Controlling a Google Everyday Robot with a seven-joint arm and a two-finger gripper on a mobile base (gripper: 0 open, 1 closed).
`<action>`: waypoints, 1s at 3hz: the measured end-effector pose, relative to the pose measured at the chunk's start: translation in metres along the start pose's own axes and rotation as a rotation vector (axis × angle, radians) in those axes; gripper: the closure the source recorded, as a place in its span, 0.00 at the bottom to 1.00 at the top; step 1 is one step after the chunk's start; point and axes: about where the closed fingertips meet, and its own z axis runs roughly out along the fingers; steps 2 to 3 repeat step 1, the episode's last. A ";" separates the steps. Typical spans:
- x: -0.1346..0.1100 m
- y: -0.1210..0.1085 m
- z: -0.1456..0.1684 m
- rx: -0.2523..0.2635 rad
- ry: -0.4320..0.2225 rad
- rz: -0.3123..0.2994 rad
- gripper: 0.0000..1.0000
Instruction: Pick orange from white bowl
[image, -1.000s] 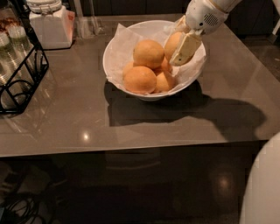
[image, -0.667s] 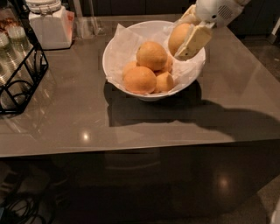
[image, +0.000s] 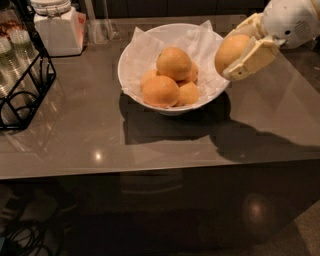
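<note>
The white bowl (image: 135, 82) stands mid-table, lined with crumpled white paper, and holds several oranges, the largest ones on top (image: 174, 63) and in front (image: 160, 91). My gripper (image: 231, 54) is at the bowl's right rim, lifted above the table. It is shut on an orange (image: 228, 51), round and yellow-orange, held between the cream fingers (image: 252, 59) just outside and above the bowl's right edge. The far finger is mostly hidden behind the fruit.
A white lidded jar (image: 56, 27) stands at the back left. A black wire rack (image: 22, 87) with small containers sits at the left edge. The grey table's front edge (image: 150, 167) runs across the view.
The gripper has risen and moved right with the orange, from inside the bowl to just beyond its right rim. The top orange left in the bowl has shifted slightly right.
</note>
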 end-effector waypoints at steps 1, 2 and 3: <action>0.008 0.020 -0.022 0.042 -0.041 0.014 1.00; 0.008 0.020 -0.022 0.042 -0.041 0.014 1.00; 0.008 0.020 -0.022 0.042 -0.041 0.014 1.00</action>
